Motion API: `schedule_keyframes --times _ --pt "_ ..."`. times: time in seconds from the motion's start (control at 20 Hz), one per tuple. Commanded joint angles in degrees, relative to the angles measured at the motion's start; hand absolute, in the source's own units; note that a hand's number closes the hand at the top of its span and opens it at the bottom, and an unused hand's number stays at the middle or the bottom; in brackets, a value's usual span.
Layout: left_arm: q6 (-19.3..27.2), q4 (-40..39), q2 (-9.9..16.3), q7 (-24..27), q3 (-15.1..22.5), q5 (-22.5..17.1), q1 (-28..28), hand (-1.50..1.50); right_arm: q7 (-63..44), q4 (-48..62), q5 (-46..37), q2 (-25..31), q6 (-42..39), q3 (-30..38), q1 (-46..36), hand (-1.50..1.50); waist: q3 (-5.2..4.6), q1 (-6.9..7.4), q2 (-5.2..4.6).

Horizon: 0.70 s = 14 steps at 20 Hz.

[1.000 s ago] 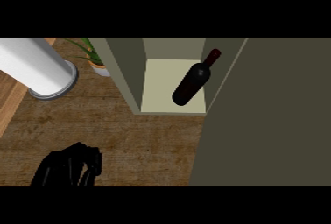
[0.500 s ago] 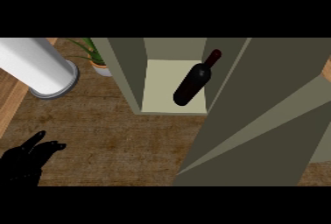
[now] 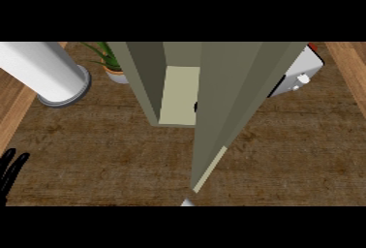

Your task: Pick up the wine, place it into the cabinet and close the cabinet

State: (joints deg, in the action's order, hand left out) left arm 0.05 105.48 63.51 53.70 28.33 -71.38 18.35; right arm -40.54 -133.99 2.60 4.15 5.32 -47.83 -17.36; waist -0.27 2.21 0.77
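Olive-green panels fill the middle of the head view: the cabinet [image 3: 146, 82] stands on the brown table [image 3: 100, 160], and its door [image 3: 229, 106] is seen almost edge-on, angled across the opening with its lower corner reaching toward the bottom of the view. The door is not shut; a pale strip of the cabinet's inside floor shows between the left side panel and the door.

The wine [image 3: 196, 107] is inside the cabinet, and only a small dark sliver of it peeks out at the door's edge (the rest is hidden behind the door). A glass bottle of that kind would be heavy for its width, rigid, smooth and breakable, best held round the body rather than the thin neck. Judging by where it lies, it needs no more handling. The thing to handle now is the door: a stiff, flat panel that should swing easily on its hinge, best pushed on its broad outer face near the free edge.

The left hand [image 3: 11, 167] shows at the view's lower left edge, fingers straight and apart, holding nothing, well away from the cabinet. A pale tip at the bottom edge just under the door's corner may belong to the right arm, but the right hand cannot be made out.

A white cylinder [image 3: 43, 72], a potted plant [image 3: 107, 58] and a white appliance [image 3: 297, 72] stand further back.
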Motion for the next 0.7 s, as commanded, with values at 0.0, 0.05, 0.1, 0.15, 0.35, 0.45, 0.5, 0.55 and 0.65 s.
schedule_keyframes --times 0.0,0.05,0.1,0.15,0.35,0.45,0.5,0.55,0.65 --pt "-6.8 -2.7 4.6 1.2 -4.1 -1.5 3.4 -1.5 2.5 7.4 -4.5 -3.9 8.8 -6.8 -8.1 1.5 -0.07 1.22 0.12" --pt "-6.7 -2.1 4.5 1.7 -4.2 -1.3 4.3 -1.5 2.4 6.3 -4.5 -3.9 11.8 -6.9 -8.9 1.5 -0.04 1.21 0.21" --pt "-9.3 -4.7 4.9 2.4 -5.6 -1.9 4.8 -1.5 4.4 7.2 -5.5 -3.9 12.5 -5.5 -10.0 1.5 -0.04 1.1 0.01" --pt "-8.5 -4.6 3.3 1.8 -4.6 -1.2 3.7 -1.5 4.4 8.0 -4.2 -3.8 15.0 -4.5 -12.4 1.5 -0.05 0.49 -0.29" --pt "-12.7 -6.7 5.8 2.3 -7.9 -2.2 5.4 -1.5 5.1 11.1 -4.7 -3.7 20.5 -3.4 -16.7 1.5 -0.03 1.08 -0.29" --pt "-15.1 -6.4 7.0 2.3 -8.9 -2.7 6.6 -1.5 4.5 13.9 -2.5 -3.7 21.2 0.7 -20.4 1.5 -0.05 2.32 -0.44" --pt "-16.8 -8.2 6.7 1.5 -9.3 -3.2 5.8 -1.5 4.9 15.7 -0.1 -3.7 20.4 4.1 -22.7 1.5 -0.08 2.18 -0.92" --pt "-16.0 -6.8 6.8 1.4 -9.6 -2.9 6.4 -1.5 4.2 17.3 -1.4 -3.8 23.5 2.1 -25.4 1.5 0.04 1.24 -0.51" --pt "-18.2 -10.0 4.4 3.5 -9.3 -0.5 8.2 -1.5 3.9 21.4 -0.6 -4.0 25.1 5.1 -29.5 1.5 0.06 0.79 -0.56"
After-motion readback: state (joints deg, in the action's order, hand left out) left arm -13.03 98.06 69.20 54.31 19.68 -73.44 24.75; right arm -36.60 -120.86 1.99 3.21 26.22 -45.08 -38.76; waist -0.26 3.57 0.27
